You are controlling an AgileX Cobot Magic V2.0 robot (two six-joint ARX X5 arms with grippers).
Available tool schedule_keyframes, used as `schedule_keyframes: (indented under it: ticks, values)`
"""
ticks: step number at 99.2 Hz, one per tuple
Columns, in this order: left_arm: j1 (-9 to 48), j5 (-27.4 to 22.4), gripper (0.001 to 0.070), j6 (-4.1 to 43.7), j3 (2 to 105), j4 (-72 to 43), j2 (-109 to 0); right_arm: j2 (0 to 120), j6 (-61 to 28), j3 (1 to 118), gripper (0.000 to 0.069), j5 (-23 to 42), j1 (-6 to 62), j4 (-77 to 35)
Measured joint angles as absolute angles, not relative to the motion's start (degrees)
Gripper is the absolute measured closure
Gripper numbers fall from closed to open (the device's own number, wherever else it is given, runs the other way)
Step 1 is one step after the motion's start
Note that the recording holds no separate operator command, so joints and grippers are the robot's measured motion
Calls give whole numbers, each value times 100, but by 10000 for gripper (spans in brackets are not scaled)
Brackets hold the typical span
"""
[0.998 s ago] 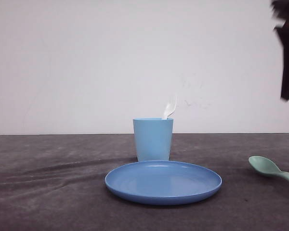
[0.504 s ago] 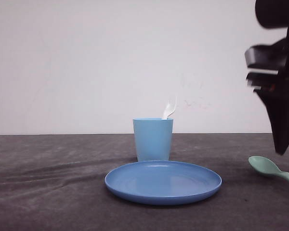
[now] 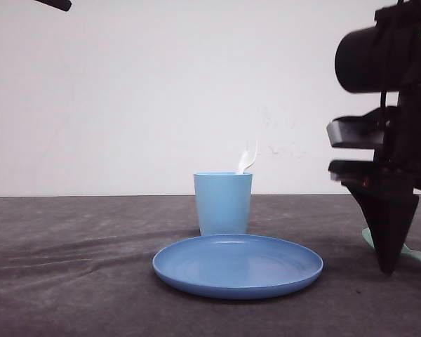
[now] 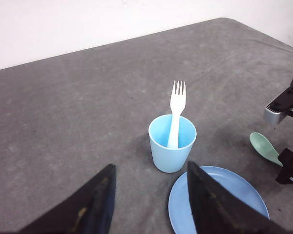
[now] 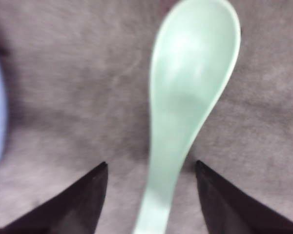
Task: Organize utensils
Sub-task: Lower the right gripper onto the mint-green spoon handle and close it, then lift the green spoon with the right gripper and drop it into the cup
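The fork point(image 4: 177, 109) stands in the cup point(image 3: 223, 203) behind the plate point(image 3: 238, 265); the spoon point(image 4: 265, 148) lies to their right.

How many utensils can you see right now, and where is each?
2. The fork stands tines-up in the cup, behind the plate. The spoon lies on the table to the plate's right, between the open right gripper's fingers. None seem hidden.

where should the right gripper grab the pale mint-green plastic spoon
On the narrow handle just behind the bowl, from straight above. The pale mint-green plastic spoon lies flat on the grey table, and the open right gripper has a finger on each side of the handle.
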State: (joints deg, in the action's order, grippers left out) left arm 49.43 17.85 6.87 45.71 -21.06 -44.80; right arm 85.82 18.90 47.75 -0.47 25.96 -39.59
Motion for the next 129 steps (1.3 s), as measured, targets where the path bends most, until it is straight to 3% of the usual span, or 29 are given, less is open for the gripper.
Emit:
schedule_keyframes:
  ticks: [18, 26, 48, 67, 93, 114, 129]
  values:
    - [4969, 1785, 436, 690, 4571, -2163, -4416, 8589, 1894, 4775, 562, 176, 2600, -3885]
    - [4969, 1785, 436, 690, 4571, -2182, -4416, 8589, 1894, 4775, 612, 270, 2617, -3879]
    - [4969, 1715, 436, 692, 4571, -2191, -4407, 8512, 1887, 4775, 619, 303, 2617, -3846]
    - [4969, 1656, 436, 819, 4571, -2204, -4407, 7701, 1861, 4775, 619, 309, 2816, -3367]
    - [4969, 1647, 436, 1020, 4571, -2215, -4405, 6740, 1629, 4792, 620, 305, 3579, -1170]
    - [4969, 1634, 436, 1127, 4571, -2276, -4405, 7050, 1293, 4797, 622, 301, 3798, 534]
    - [4969, 1636, 436, 1179, 4571, -2364, -4405, 7524, 1179, 4797, 622, 305, 3798, 1146]
